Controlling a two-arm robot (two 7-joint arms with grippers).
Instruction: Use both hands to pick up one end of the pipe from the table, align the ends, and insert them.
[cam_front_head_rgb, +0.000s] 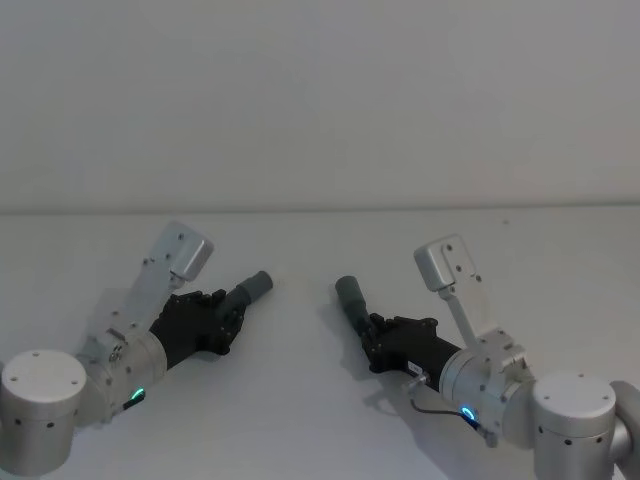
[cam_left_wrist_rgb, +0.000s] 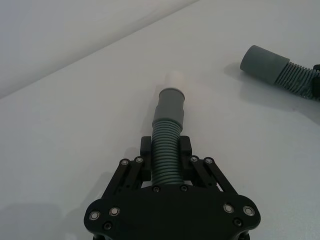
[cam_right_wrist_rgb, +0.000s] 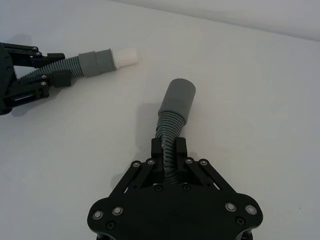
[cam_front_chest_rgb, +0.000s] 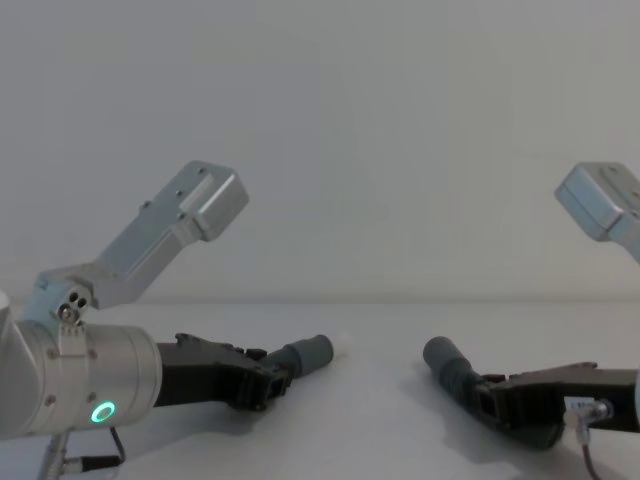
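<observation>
My left gripper (cam_left_wrist_rgb: 166, 149) is closed on the ribbed section of the left hose piece (cam_left_wrist_rgb: 169, 125), with a finger pressed against each side. Its grey cuff (cam_left_wrist_rgb: 171, 105) and narrower white tip (cam_left_wrist_rgb: 176, 79) project beyond the fingertips, in line with the gripper. My right gripper (cam_right_wrist_rgb: 169, 149) pinches the right hose piece (cam_right_wrist_rgb: 171, 127) the same way. That piece bends slightly past the fingers and ends in the plain grey cuff (cam_right_wrist_rgb: 177, 97). Both pieces sit low over the white table (cam_front_head_rgb: 300, 420); I cannot tell whether either cuff touches it.

Finding: the two ends are apart with bare table between them, the white tip lying to the left of the plain grey cuff. Neither arm is clearly nearer the gap. The long axes are not in line. The left piece points forward and inward to the right, the right piece forward and inward to the left, so they form a V converging away from me.

Judgement: insertion calls for swinging both wrists until the tip and the cuff mouth face each other on one axis, then closing the gap.
</observation>
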